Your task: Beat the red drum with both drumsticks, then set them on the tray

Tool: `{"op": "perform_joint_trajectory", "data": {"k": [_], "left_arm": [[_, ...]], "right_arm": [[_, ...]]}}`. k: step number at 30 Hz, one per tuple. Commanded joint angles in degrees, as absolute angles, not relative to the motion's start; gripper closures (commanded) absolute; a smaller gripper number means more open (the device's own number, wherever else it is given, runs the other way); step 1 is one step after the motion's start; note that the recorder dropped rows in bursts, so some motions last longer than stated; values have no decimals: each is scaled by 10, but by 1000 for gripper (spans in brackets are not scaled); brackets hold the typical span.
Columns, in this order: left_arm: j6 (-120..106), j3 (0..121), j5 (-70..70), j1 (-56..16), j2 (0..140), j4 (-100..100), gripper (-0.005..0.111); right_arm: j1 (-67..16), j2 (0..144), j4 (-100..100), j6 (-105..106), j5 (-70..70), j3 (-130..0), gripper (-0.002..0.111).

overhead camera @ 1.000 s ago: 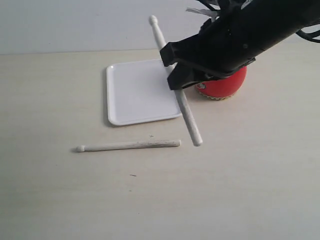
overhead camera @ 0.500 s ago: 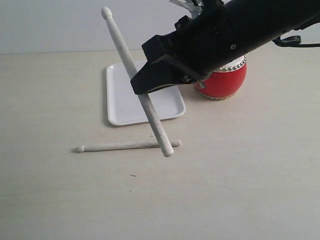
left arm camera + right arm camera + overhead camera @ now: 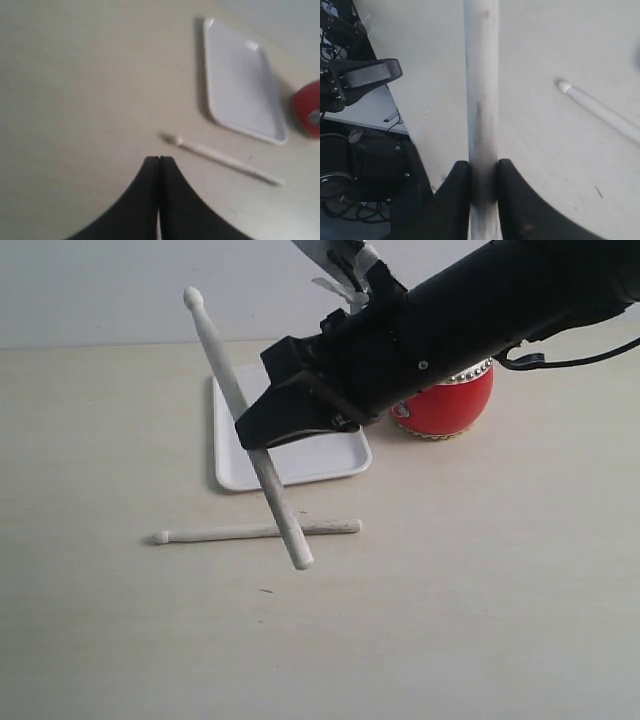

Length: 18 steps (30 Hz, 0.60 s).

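Note:
My right gripper (image 3: 254,437) reaches in from the upper right and is shut on one drumstick (image 3: 222,362), which it holds tilted in the air above the white tray's (image 3: 232,462) left part. The stick's rounded tip points up and away, and its butt end hangs over the table. In the right wrist view the jaws (image 3: 482,171) clamp this drumstick (image 3: 481,75) on both sides. The second drumstick (image 3: 250,532) lies flat on the table in front of the tray. The red drum (image 3: 455,405) stands right of the tray, partly hidden by the arm. My left gripper (image 3: 159,159) is shut and empty, hovering short of the lying drumstick (image 3: 225,159).
The left wrist view also shows the tray (image 3: 240,90) and an edge of the red drum (image 3: 307,107). In the right wrist view the table edge shows, with dark equipment (image 3: 355,85) and cables below it.
My right gripper has swung left with its drumstick, from in front of the drum to over the tray's left side. The lying drumstick has not moved.

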<state>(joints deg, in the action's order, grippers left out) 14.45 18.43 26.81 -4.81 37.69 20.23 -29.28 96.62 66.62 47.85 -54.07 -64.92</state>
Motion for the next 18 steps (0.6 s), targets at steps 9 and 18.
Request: {"op": "perform_joint_trajectory", "data": {"k": [9,18], "left_arm": [[-530,236,551,-52,708,971,107],[-658,236,671,-52,820,999,41]], "right_arm": [[-294,994,681,498,-534,-649,108],[-294,1012,769,498,-517,-649,108]]}}
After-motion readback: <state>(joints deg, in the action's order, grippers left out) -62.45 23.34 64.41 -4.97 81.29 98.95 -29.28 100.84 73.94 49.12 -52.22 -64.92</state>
